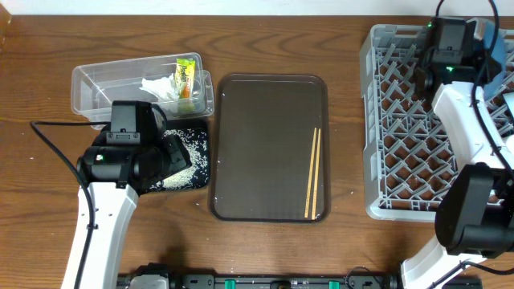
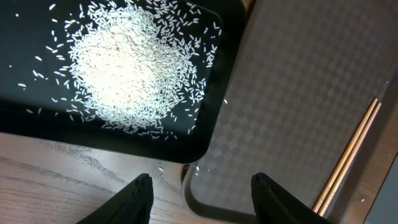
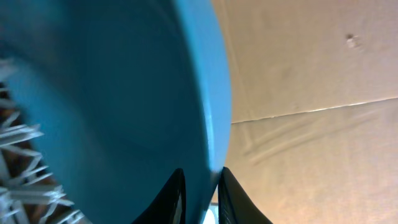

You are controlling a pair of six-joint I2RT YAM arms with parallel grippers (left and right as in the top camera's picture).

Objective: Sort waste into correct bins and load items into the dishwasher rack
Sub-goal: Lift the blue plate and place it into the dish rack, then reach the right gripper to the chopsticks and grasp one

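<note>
My left gripper point(image 2: 202, 199) is open and empty, well above the edge between the black tray point(image 2: 37, 124) and the brown serving tray; it also shows in the overhead view point(image 1: 170, 156). Loose white rice point(image 2: 130, 62) lies piled in the black tray. The clear tub point(image 1: 96, 80) holds crumpled tissue point(image 1: 158, 86) and the yellow-green wrapper point(image 1: 186, 76). Two chopsticks point(image 1: 313, 172) lie on the brown tray. My right gripper point(image 3: 200, 193) is shut on the rim of the blue bowl-plate point(image 3: 112, 93), above the far part of the dishwasher rack point(image 1: 401, 136). The white bowl and the cups are not visible.
The brown serving tray point(image 1: 257, 120) lies in the middle between the bins and the rack. A few rice grains lie on the table by the black tray's corner point(image 2: 160, 168). The right arm crosses the rack's right side.
</note>
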